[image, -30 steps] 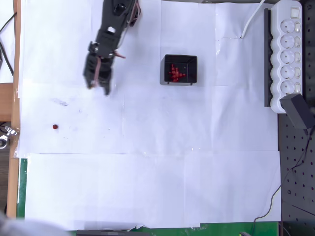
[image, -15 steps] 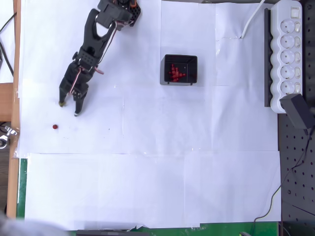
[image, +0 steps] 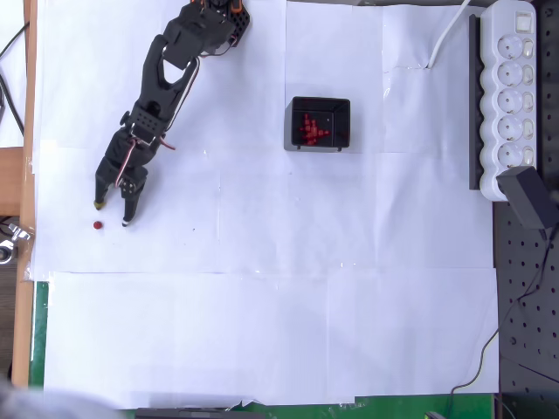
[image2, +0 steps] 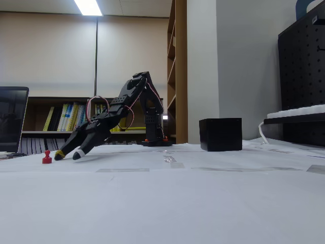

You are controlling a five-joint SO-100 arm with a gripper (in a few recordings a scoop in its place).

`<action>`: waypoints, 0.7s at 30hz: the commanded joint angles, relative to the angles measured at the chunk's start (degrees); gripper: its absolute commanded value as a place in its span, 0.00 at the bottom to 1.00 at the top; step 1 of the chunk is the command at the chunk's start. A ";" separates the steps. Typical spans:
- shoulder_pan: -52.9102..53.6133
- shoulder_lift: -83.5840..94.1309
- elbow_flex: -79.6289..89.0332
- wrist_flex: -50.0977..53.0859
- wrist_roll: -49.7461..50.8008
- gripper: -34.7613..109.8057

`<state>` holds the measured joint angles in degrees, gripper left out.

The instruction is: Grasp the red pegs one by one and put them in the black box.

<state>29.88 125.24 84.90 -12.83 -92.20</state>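
Note:
One red peg (image: pixel 97 224) stands alone on the white paper at the left; the fixed view shows this red peg (image2: pixel 46 158) upright. My gripper (image: pixel 113 215) is open just above and right of it in the overhead view, fingertips low over the paper and nothing between them. In the fixed view the gripper (image2: pixel 67 155) reaches down to the right of the peg. The black box (image: pixel 320 124) sits at the upper middle with several red pegs (image: pixel 309 128) inside. From the side the black box (image2: pixel 220 134) hides its contents.
A white power strip (image: pixel 511 96) with a black adapter lies along the right edge. A wooden table edge (image: pixel 26 175) borders the paper on the left. The arm's base (image: pixel 210 13) is at the top.
The arm has stretched down and to the left, bringing the open gripper from near its base to beside the lone peg. The peg and box have not moved.

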 commanded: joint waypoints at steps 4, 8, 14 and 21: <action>1.58 3.52 5.45 -0.53 0.00 0.41; 1.85 4.75 6.68 -0.97 0.44 0.40; 2.20 6.24 8.09 -1.32 2.90 0.39; 2.72 7.56 9.93 -1.49 8.09 0.39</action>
<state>31.46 131.66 93.25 -13.80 -85.69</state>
